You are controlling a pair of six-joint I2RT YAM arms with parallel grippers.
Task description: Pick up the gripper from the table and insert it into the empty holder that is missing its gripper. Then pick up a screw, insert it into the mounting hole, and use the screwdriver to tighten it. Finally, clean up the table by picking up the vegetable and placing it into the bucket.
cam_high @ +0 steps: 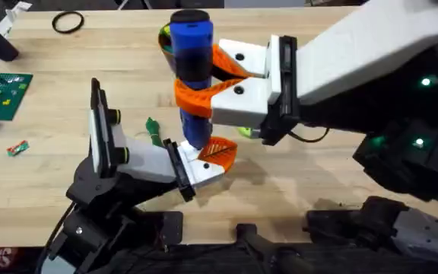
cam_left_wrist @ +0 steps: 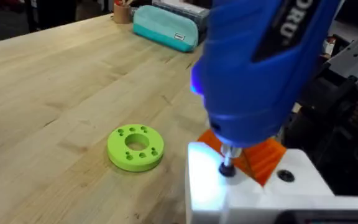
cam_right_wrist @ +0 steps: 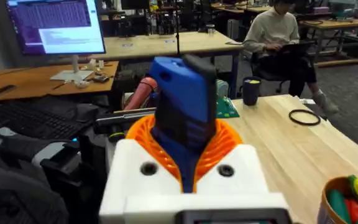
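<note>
**Screwdriver upright over the holder, clamped by the right arm**

The screwdriver (cam_high: 192, 72) stands nearly vertical near the middle of the table (cam_high: 318, 167), black cap up, with the right gripper (cam_high: 204, 80) clenched round its blue barrel, the orange fingers (cam_high: 191, 95) wrapping it on both sides. Seen from the left wrist, its thin metal tip (cam_left_wrist: 227, 165) meets the top face of the white holder (cam_left_wrist: 253, 193), right beside the small orange ribbed gripper (cam_left_wrist: 263, 155) seated there. From above, that holder sits at the end of the smaller black-and-white arm (cam_high: 139, 156). A green ring-shaped part (cam_left_wrist: 135, 147) lies on the wood nearby. Whether the left gripper's jaws are released or closed, I cannot tell.
</note>
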